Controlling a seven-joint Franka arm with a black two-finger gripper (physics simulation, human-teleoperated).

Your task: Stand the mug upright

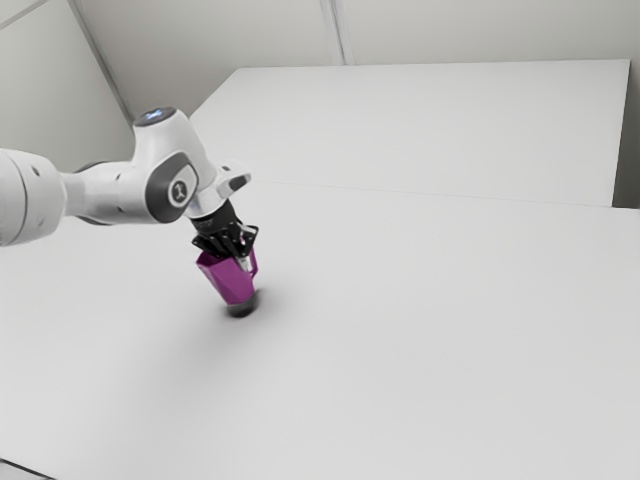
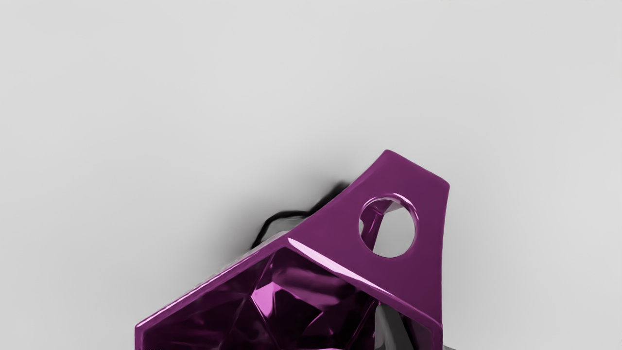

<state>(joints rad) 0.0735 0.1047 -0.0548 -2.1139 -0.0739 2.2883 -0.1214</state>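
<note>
Purple mug (image 1: pixel 231 283), mouth upward, at white counter (image 1: pixel 450 330), between pale walls (image 1: pixel 480 30).
Its long axis is nearly vertical, base down, well inside the counter's dark lower-left edge. Claw (image 1: pixel 240 256) is at the rim; its opening and hold, I cannot tell.

Exterior view: set well back, facing down over table (image 1: pixel 430 330); arm (image 1: pixel 120 193) enters at nine o'clock. Wrist view: close, facing into mug (image 2: pixel 311 291). Shared: mug, table.
</note>
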